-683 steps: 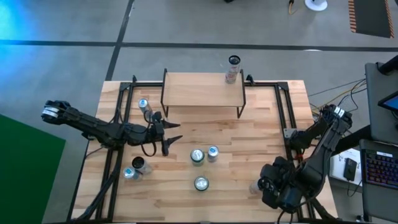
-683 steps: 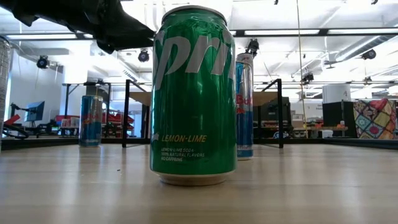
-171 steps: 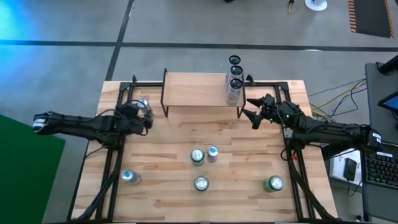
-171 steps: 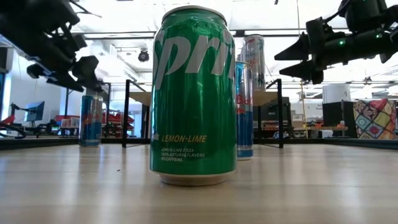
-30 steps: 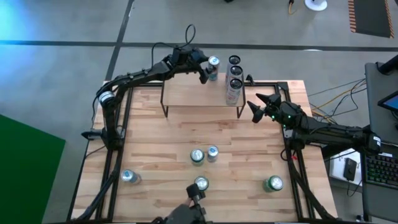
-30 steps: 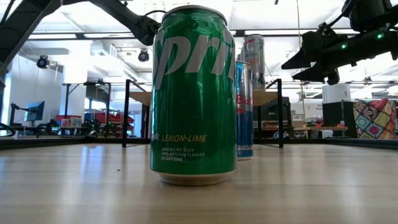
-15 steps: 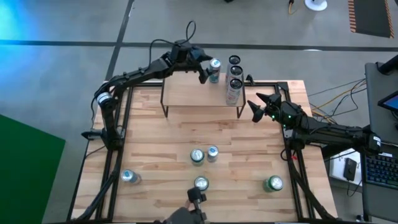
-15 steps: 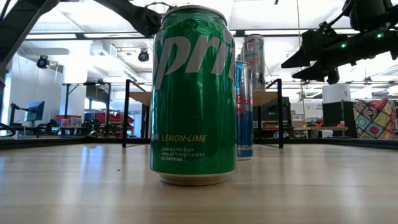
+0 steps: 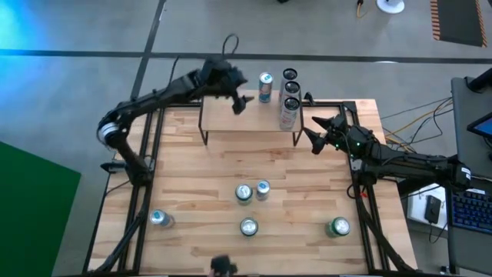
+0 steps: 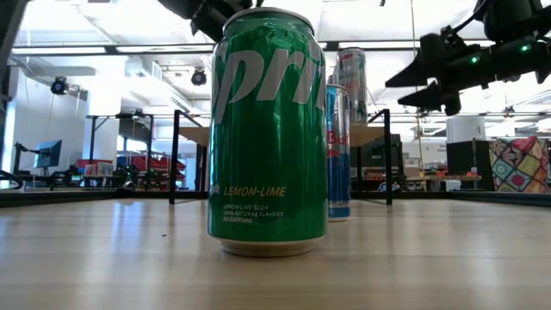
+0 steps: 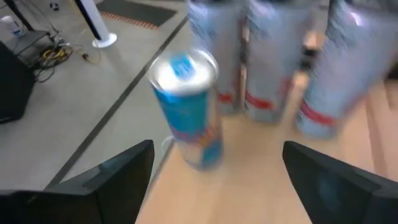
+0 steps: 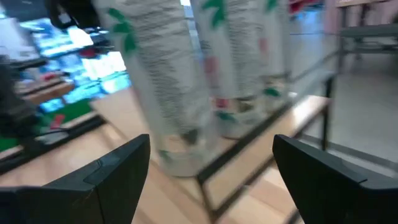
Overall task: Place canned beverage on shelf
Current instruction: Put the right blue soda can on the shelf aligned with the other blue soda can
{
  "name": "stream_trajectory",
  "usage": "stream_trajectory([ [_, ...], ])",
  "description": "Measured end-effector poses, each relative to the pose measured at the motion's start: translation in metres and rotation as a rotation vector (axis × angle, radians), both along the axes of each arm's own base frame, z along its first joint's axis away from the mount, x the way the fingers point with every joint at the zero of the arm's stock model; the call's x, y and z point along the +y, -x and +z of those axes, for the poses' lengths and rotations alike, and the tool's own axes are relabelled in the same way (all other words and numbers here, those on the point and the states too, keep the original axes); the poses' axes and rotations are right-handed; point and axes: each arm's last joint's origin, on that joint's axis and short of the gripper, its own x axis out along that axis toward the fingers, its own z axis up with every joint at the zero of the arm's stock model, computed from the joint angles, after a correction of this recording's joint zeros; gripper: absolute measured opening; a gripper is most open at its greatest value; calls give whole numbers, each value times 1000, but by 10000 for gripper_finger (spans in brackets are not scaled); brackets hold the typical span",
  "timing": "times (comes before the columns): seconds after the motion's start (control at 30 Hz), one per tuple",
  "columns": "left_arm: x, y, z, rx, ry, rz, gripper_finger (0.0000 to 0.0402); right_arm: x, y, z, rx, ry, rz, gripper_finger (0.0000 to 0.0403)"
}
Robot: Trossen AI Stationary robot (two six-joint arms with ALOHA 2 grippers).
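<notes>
— Wood was all that the blue can had under it, and not much of that: it stood upright at the far edge of the shelf, just beside the row of three tall silver cans.

— Was the left gripper holding it?

— No. Its fingers stood spread wide and apart from the can, above the plank and beside it. In the left wrist view the can stood free between the two fingers.

— Then what worried you?

— A finger catching the can if the arm swung sideways from there. So close to the edge, I judged that one knock could tip it off the back, or push it into the silver cans and topple those as well.

— And the right gripper?

— Open too, empty, hovering off the shelf's right end near the closest silver can. A careless move there could have bumped the row from the other side.

— Anything left to do?

— Five cans stood on the table.
</notes>
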Motion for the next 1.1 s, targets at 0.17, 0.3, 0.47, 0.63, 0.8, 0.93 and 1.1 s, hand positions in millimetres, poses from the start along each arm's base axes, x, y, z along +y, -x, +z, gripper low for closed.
stream_trajectory([
  [0.17,-55,23,-16,-78,-12,-59,325,1,0,-1,7,-8,31,327],
  [0.3,-106,39,-50,-195,10,-139,320,1,-1,-1,-1,-18,36,327],
  [0.47,-154,51,-84,-301,47,-254,320,1,-1,2,-34,-22,57,327],
  [0.63,-180,46,-103,-320,101,-278,320,4,-3,8,-109,-17,160,327],
  [0.8,-201,28,-121,-286,184,-309,320,6,-4,9,-128,-26,195,327],
  [0.93,-220,6,-127,-252,182,-301,320,7,-4,11,-141,-26,209,327],
  [1.1,-242,-17,-132,-114,192,-269,320,10,-5,11,-139,-20,226,327],
])
